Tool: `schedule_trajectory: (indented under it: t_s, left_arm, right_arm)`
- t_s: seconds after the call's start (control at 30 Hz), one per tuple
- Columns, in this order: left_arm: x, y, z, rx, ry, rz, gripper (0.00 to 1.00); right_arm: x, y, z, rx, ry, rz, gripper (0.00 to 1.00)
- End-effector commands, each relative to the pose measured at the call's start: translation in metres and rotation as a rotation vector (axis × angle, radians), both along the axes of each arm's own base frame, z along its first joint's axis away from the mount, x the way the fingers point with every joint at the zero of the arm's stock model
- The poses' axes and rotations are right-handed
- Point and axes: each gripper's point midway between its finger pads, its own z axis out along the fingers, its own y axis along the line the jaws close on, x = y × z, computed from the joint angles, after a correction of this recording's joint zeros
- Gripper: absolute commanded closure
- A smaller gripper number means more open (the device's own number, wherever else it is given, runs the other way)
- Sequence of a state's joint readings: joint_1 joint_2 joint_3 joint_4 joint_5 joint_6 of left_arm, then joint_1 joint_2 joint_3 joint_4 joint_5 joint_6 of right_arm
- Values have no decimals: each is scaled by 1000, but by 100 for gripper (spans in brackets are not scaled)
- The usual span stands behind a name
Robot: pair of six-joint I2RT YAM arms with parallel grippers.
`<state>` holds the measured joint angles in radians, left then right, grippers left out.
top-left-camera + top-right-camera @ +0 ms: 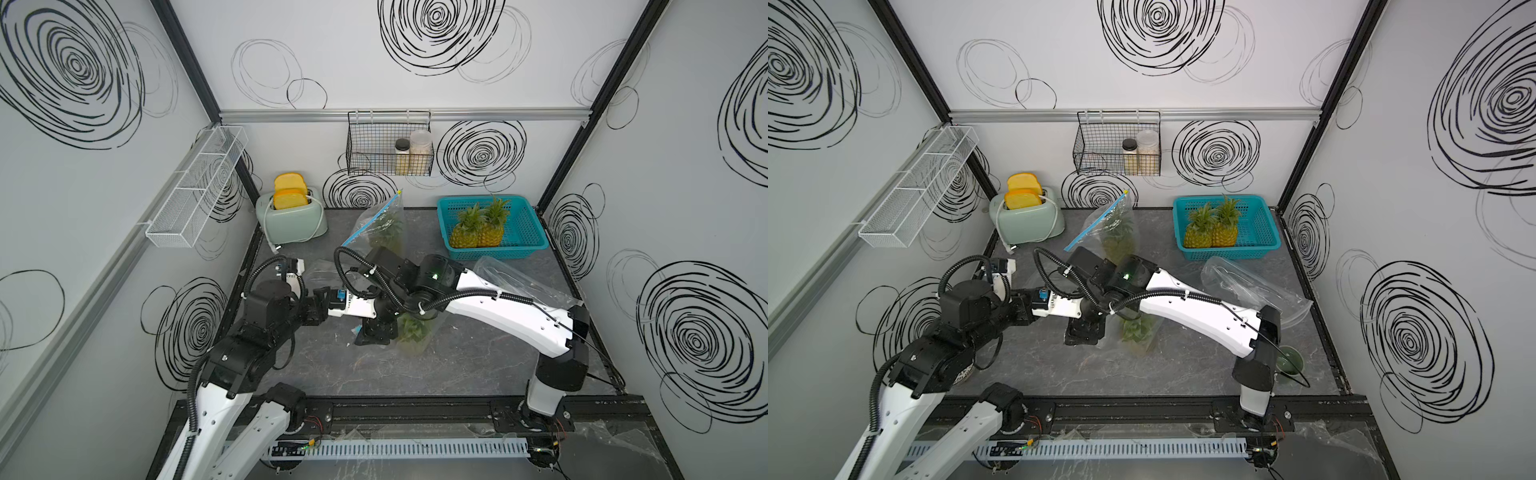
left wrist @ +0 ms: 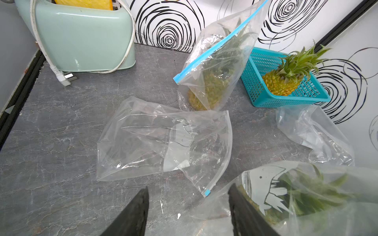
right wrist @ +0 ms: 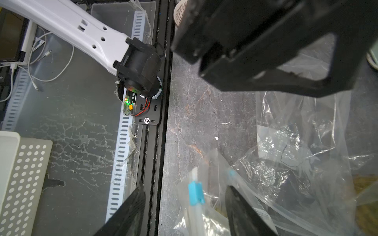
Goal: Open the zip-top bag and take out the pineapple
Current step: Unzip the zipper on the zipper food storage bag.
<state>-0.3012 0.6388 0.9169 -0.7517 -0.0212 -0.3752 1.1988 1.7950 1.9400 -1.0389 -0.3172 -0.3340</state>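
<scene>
Nearest in both top views, the left arm (image 1: pixel 216 399) is seen rising from the front rail (image 1: pixel 415 409). The left gripper (image 1: pixel 323 306) is carried above the grey table (image 1: pixel 457 365), close to the right arm's wrist. The right gripper (image 1: pixel 374 337) is pointed down at the table's middle, just beside the zip-top bag (image 1: pixel 419 340). The pineapple (image 1: pixel 411 330) is enclosed in that bag, under the right arm. How far either pair of jaws is parted cannot be told from above.

In the left wrist view, the left gripper (image 2: pixel 188 187) is shown with its two black fingers (image 2: pixel 141 212) spread well apart over the table. One finger is shown in front of the film of the zip-top bag (image 2: pixel 317 204), through which the pineapple's (image 2: pixel 306 190) green leaves are seen. Beyond, an empty bag (image 2: pixel 163 143) is spread flat. A second bagged pineapple (image 2: pixel 214 71) is stood upright between a mint toaster (image 2: pixel 81 36) and a teal basket (image 2: pixel 255 98).

In the right wrist view, the right gripper (image 3: pixel 185 185) is likewise opened wide. The bag's zip strip and blue slider (image 3: pixel 196 194) are framed between the fingers (image 3: pixel 126 214), not clamped. The crumpled film (image 3: pixel 286 163) is spread beside them.
</scene>
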Motion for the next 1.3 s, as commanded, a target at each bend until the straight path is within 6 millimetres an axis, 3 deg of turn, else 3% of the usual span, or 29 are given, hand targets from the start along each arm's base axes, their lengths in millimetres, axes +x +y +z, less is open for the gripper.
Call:
schedule_trajectory:
  t_s: [0.0, 0.6, 1.0, 1.27]
  left_arm:
    - [4, -1, 9, -32, -42, 8, 35]
    - [3, -2, 9, -48, -45, -1, 35]
    - [5, -2, 10, -51, -45, -3, 35]
    - [4, -5, 6, -74, -42, -14, 35]
  right_arm:
    - [1, -2, -6, -42, -40, 20, 35]
    - [26, -4, -21, -107, -142, -62, 37]
    - [17, -22, -15, -152, -171, -68, 38]
    - [2, -21, -14, -164, -167, -50, 38]
